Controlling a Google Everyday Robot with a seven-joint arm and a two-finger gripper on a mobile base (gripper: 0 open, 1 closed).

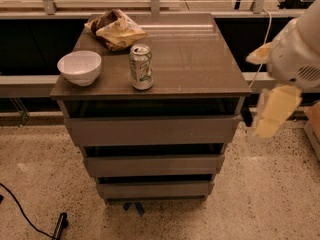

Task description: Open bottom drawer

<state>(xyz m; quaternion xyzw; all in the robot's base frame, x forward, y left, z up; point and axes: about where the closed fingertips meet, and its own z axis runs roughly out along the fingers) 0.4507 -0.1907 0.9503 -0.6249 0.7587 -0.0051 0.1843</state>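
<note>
The bottom drawer [155, 189] is the slimmest of three plain grey-brown fronts on the cabinet, low near the floor, and its front sits in line with the other fronts. The mid-sized front [154, 164] and the tallest front [152, 130] are above it. My gripper [271, 113] hangs as a pale yellow shape under the white arm [296, 49], to the right of the cabinet at the height of the top drawer. It is apart from the cabinet and well above the bottom drawer.
On the cabinet top [200, 59] stand a white bowl [79, 67], a drink can [141, 66] and a crumpled snack bag [116, 29]. A black cable [20, 214] and a dark object [60, 225] lie on the speckled floor at the left. A railing runs behind.
</note>
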